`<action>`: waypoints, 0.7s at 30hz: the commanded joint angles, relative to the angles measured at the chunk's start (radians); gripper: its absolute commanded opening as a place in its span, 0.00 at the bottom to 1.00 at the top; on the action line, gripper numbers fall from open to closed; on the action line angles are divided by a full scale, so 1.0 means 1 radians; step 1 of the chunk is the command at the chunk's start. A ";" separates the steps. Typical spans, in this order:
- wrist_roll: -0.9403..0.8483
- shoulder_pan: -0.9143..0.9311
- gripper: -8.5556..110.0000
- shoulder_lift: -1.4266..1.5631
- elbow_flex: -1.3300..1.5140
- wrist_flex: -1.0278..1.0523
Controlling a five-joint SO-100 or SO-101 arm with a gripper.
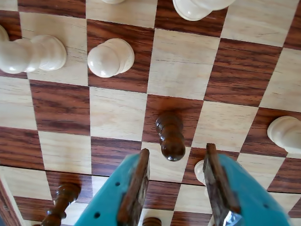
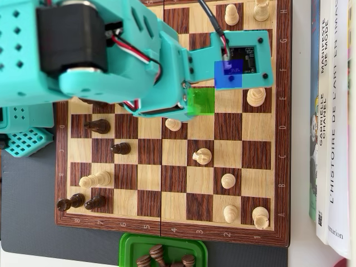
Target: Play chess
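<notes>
Hovering apart over a dark pawn (image 1: 170, 136), the jaws (image 1: 176, 176) face a white pawn (image 1: 110, 57) beyond.

We see a turquoise plastic arm (image 2: 111, 61) with a black servo block set in it, red, white and black wires, small dark screws and a black cable to the wrist camera board. Our gripper (image 1: 176, 188) has turquoise fingers (image 1: 120, 197) faced with brown pads.

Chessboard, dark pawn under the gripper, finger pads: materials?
Chessboard: likely wood or veneer, visible grain, satin sheen.
Dark pawn: looks like turned wood, stained brown, glossy highlight.
Gripper: teal plastic, probably 3D-printed; finger pads brown with grain, seemingly wood.
</notes>
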 commanded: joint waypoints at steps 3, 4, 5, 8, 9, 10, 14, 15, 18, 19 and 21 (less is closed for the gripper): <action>-0.002 0.011 0.22 -0.009 -0.077 0.003; -0.003 0.011 0.22 -0.011 -0.081 0.003; -0.003 0.011 0.22 -0.014 -0.083 0.002; -0.003 0.012 0.22 -0.015 -0.078 0.003; -0.003 0.014 0.22 -0.015 -0.074 0.003; -0.003 0.014 0.22 -0.017 -0.072 0.003; -0.003 0.014 0.22 -0.049 -0.081 -0.002; -0.003 0.014 0.22 -0.057 -0.081 -0.005; -0.003 0.012 0.22 -0.066 -0.083 -0.003; -0.003 0.014 0.22 -0.066 -0.083 -0.002; -0.003 0.021 0.22 -0.064 -0.083 0.000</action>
